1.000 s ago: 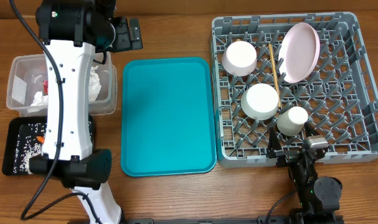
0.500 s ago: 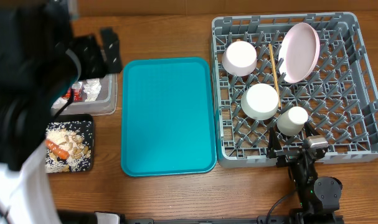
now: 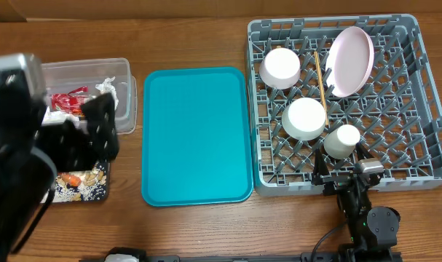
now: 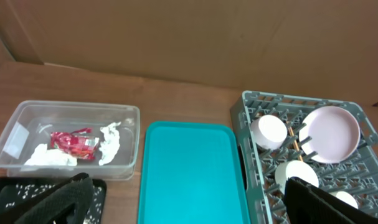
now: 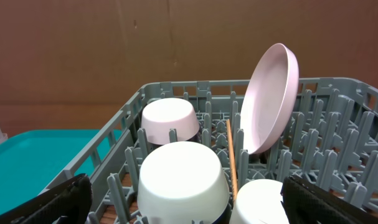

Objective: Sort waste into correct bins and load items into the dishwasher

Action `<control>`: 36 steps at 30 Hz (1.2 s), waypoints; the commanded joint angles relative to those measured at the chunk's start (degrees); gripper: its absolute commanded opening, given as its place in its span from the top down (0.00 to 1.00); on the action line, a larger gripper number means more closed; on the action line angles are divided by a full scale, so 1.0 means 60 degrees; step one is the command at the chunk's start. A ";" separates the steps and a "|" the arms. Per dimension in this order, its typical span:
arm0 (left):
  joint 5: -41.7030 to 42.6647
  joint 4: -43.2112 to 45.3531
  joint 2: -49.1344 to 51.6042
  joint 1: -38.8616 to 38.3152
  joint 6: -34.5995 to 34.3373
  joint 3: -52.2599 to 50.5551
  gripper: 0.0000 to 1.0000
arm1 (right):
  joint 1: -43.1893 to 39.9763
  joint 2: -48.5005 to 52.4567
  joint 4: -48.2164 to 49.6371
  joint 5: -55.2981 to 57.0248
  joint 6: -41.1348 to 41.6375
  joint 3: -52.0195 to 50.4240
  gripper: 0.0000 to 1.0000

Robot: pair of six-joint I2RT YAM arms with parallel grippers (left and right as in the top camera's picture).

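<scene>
The clear tub (image 3: 126, 80) holds the red wrapper (image 3: 64, 100) and white tissues (image 4: 109, 143). The black tray (image 3: 86, 195) in front of it holds crumbs, rice scraps and the carrot piece (image 3: 73, 177). The grey dish rack (image 3: 417, 145) holds the plate (image 3: 350, 60) on edge, two upturned bowls (image 3: 280, 67) (image 3: 304, 118), the cup (image 3: 342, 140) and chopsticks (image 3: 319, 75). My left gripper (image 4: 189, 205) is open and empty, raised high over the bins. My right gripper (image 5: 189, 208) is open and empty at the rack's front edge, in front of the cup.
The teal tray (image 3: 196, 135) lies bare between the bins and the rack. My left arm is a large blurred shape over the table's left side (image 3: 24, 160). A cardboard wall stands behind the table (image 4: 195, 37).
My left arm has swung left and risen toward the camera, uncovering the tub and part of the black tray. The right arm and the dishes have not moved.
</scene>
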 commanded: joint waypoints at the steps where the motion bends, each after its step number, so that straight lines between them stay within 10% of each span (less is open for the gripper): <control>1: 0.0011 -0.0098 -0.0379 0.0193 -0.0098 -0.0051 0.00 | 0.0051 -0.0106 0.0040 0.0124 -0.0066 -0.0098 0.00; 14: 0.0331 0.1308 -0.2743 0.0951 -0.1002 -0.4528 0.00 | 0.0051 -0.0106 0.0040 0.0124 -0.0066 -0.0098 0.00; 36: 0.0331 0.9581 -0.6339 0.1129 -0.1424 -1.5307 0.00 | 0.0051 -0.0106 0.0040 0.0124 -0.0069 -0.0098 0.00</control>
